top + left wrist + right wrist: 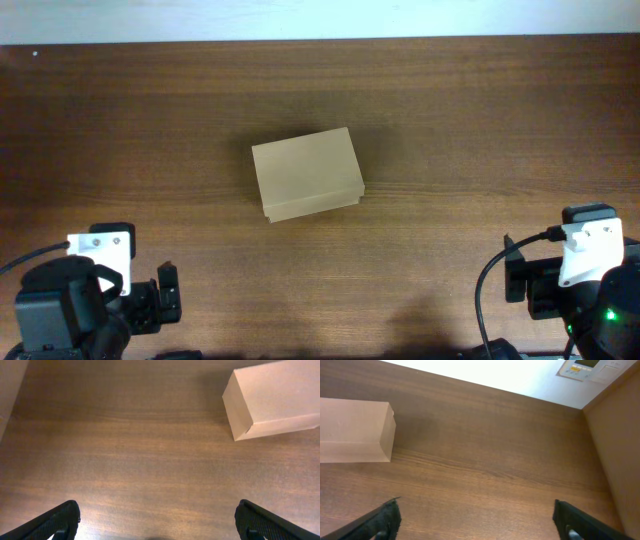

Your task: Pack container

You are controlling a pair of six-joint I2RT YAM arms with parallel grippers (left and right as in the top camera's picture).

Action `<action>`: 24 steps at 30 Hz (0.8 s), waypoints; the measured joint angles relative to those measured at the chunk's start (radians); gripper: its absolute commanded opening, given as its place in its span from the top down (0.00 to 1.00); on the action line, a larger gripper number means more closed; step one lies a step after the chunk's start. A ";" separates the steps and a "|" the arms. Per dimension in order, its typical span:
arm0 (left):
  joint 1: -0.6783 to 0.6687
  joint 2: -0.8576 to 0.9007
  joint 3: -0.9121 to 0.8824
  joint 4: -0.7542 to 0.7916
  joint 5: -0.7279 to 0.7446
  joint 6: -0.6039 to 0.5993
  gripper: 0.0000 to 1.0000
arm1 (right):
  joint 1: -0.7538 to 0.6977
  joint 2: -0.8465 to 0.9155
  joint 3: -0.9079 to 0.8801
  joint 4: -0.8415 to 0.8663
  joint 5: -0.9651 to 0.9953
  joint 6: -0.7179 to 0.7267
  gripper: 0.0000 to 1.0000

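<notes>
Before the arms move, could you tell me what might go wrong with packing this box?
1. The container is closed; prying its flap may just slide it across the smooth table unless the left gripper steadies it.
2. It sits skewed, so a square approach could clip a corner.
3. No items to pack appear in any view.

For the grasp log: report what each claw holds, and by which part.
Nothing is held. The left claw and right claw are both open and empty; the box sits apart from both.
</notes>
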 measured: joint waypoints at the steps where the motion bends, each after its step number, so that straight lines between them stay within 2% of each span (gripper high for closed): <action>1: 0.000 0.000 0.000 0.001 0.000 0.000 0.00 | 0.000 0.000 0.000 0.000 0.002 0.000 0.01; 24: 0.000 -0.001 0.000 0.025 0.002 0.000 0.00 | 0.003 0.000 0.000 -0.001 0.002 0.000 0.01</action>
